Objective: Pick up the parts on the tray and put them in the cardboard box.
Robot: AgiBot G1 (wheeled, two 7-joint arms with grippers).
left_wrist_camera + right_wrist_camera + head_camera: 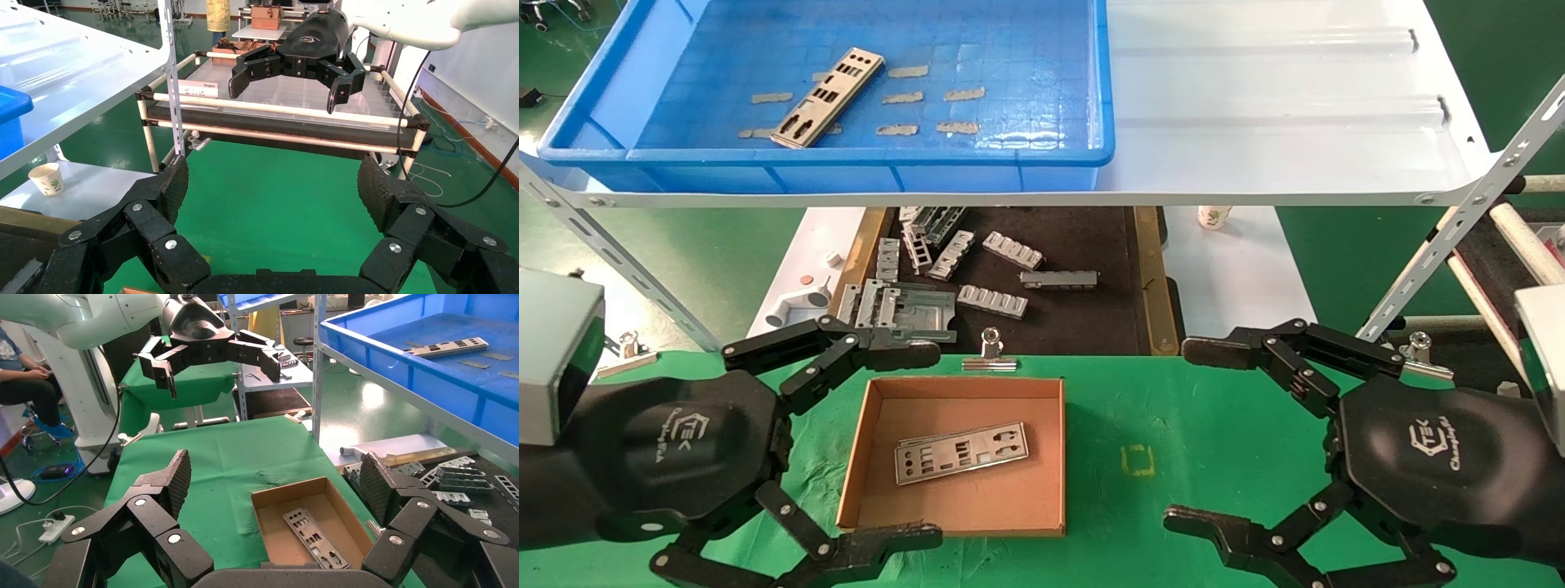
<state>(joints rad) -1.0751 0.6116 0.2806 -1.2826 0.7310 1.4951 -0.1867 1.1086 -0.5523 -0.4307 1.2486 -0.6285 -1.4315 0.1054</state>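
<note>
One thin silver plate (828,96) lies slanted on the floor of the blue tray (846,155), on the white upper shelf at the back left. The cardboard box (870,425) sits on the green cloth between both arms and holds a stack of plates (961,452), also seen in the right wrist view as plates (316,538) in the box (349,511). My left gripper (903,445) hovers open beside the box's left side, empty. My right gripper (1201,433) stands open to the box's right, empty.
Chunky grey ribbed brackets (1013,250) litter a dark mat (1083,318) below the shelf. A metal clip (990,353) sits at the box's far edge. A slanted shelf strut (1459,237) and a rail rack (275,119) stand on the right. A paper cup (1214,216) stands on the lower white table.
</note>
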